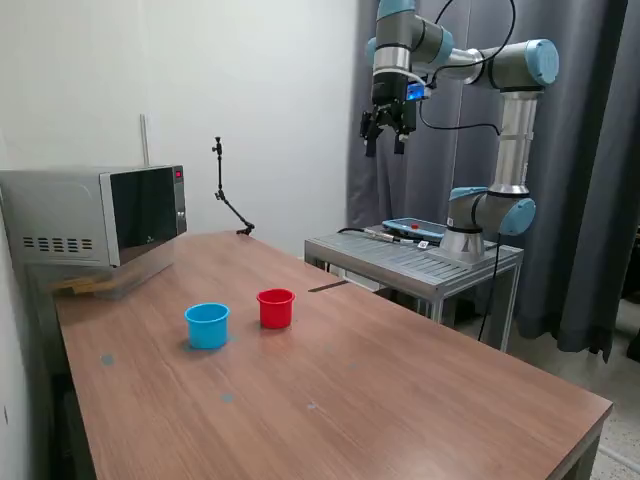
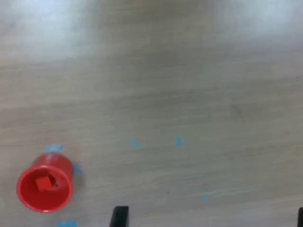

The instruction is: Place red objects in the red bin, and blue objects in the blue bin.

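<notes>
Red cup [image 2: 44,189] upright, red cube [image 2: 44,183] inside, blue cup [image 1: 207,325] upright beside, gripper [image 1: 385,133] spread, empty, high

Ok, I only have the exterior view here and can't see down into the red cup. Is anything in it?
Observer: Yes. The wrist view looks straight down into the red cup, and a red cube lies on its floor.
Operator: Only one?
Observer: One is clear. A darker patch beside it is too blurred to call.
Operator: Is the gripper carrying anything?
Observer: No. The gripper has its jaws wide apart, with only bare table between them.
</notes>
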Action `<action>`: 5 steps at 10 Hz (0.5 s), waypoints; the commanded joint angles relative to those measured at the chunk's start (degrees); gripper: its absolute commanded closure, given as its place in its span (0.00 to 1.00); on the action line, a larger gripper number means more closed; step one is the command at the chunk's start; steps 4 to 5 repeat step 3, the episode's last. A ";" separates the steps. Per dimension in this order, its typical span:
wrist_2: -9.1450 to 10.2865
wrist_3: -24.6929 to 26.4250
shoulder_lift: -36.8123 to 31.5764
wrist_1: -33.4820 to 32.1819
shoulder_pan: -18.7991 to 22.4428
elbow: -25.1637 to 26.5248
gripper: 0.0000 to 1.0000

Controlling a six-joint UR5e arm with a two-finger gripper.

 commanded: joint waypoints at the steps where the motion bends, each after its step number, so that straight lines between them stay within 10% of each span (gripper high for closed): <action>1: -0.01 -0.02 -4.43 5.05 0.26 0.43 0.00; 5: -0.01 0.07 -5.58 6.20 2.79 0.78 0.00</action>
